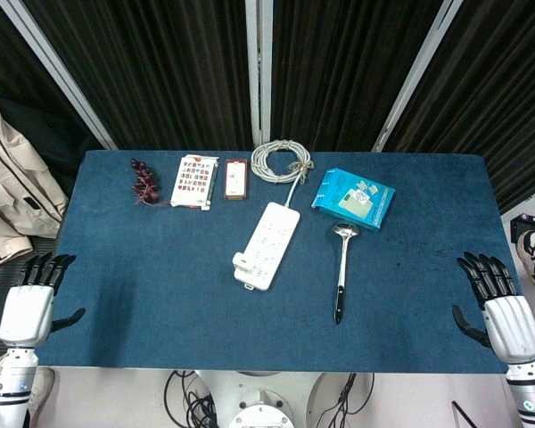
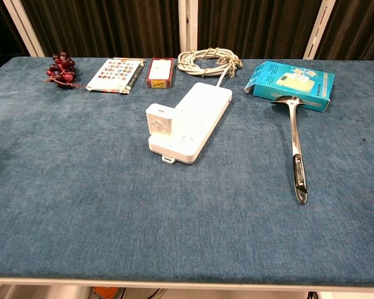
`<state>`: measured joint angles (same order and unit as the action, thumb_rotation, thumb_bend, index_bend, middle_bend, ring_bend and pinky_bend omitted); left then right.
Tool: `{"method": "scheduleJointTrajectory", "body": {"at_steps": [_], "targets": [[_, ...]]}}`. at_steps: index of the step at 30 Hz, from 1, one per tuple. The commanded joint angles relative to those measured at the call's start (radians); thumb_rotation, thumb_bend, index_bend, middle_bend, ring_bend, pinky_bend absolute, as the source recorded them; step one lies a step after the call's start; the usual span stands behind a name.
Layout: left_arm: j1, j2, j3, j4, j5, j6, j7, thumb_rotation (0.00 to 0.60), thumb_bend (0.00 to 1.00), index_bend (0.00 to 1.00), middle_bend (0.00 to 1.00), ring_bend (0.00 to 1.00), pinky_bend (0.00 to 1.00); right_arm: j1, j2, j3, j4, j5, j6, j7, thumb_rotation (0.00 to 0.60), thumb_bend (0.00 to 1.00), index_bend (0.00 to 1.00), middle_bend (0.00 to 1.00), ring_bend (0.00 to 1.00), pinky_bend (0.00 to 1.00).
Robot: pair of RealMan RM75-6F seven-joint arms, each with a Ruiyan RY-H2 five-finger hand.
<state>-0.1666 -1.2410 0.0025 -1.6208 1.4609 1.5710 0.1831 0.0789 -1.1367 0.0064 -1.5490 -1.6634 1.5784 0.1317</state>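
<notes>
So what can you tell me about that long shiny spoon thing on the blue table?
It is a ladle that looks like polished metal, with a small round bowl at the far end and a long thin stem ending in a dark handle towards the robot. It lies flat on the blue cloth table, almost straight front to back. Its bowl sits right by the turquoise box, seeming to touch it. The white power strip lies apart on its left. No hand touches it.

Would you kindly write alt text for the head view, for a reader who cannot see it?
Two robot hands, left hand and right hand, hover open above the near corners of a blue table. Mid-table lie a white power strip with coiled cable and a ladle; behind are a blue box, a card sheet and dark berries.
</notes>
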Motion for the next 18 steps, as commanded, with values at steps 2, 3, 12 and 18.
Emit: {"method": "scheduleJointTrajectory", "body": {"at_steps": [2, 3, 12, 18], "targets": [[0.004, -0.004, -0.008, 0.004, 0.001, -0.004, -0.001, 0.600, 0.04, 0.15, 0.17, 0.08, 0.11, 0.011, 0.006, -0.003, -0.006, -0.007, -0.018, -0.004, 0.600, 0.35, 0.00, 0.06, 0.00, 0.00], [0.005, -0.004, -0.010, 0.005, 0.000, -0.007, -0.002, 0.600, 0.04, 0.15, 0.17, 0.08, 0.11, 0.014, 0.007, -0.003, -0.008, -0.008, -0.024, -0.005, 0.600, 0.35, 0.00, 0.06, 0.00, 0.00], [-0.043, -0.017, -0.053, 0.018, 0.021, -0.070, -0.049, 0.600, 0.04, 0.16, 0.16, 0.08, 0.11, 0.135, 0.051, 0.010, -0.071, -0.024, -0.206, -0.058, 0.600, 0.35, 0.00, 0.04, 0.00, 0.00], [-0.204, -0.024, -0.112, 0.037, 0.094, -0.227, -0.087, 0.600, 0.05, 0.19, 0.17, 0.08, 0.13, 0.376, 0.051, 0.098, -0.131, 0.019, -0.519, -0.096, 0.600, 0.35, 0.00, 0.03, 0.00, 0.00]]}}
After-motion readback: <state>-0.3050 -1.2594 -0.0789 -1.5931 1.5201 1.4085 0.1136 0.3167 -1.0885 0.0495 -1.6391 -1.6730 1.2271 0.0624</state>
